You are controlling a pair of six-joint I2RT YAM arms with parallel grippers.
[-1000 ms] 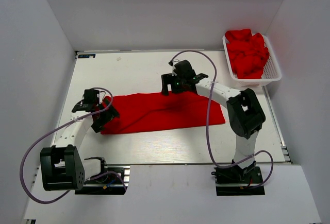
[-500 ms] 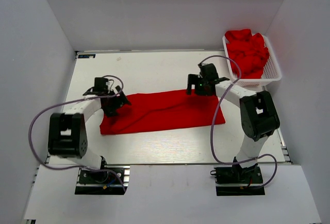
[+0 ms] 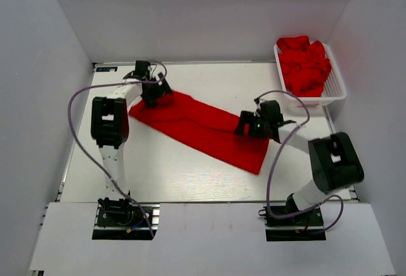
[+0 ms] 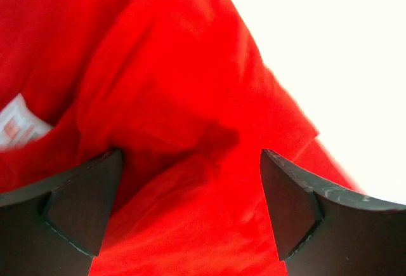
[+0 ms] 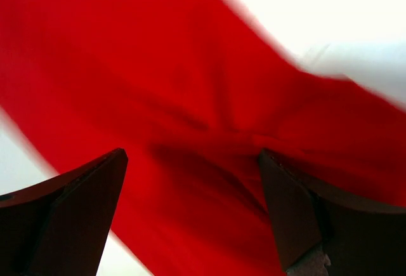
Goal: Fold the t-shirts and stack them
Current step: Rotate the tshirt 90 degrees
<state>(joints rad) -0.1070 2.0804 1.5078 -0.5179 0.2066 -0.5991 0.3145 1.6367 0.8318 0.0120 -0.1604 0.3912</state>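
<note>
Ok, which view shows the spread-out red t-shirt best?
Top external: the t-shirt lies diagonally on the table, nearly all visible. Both wrist views show only close patches of its fabric.

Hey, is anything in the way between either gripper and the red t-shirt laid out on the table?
Nothing visible. The left gripper and right gripper press with open jaws on opposite ends of the plain red fabric t-shirt, with only cloth beneath them. The white plastic mesh basket stands apart, far right.
</note>
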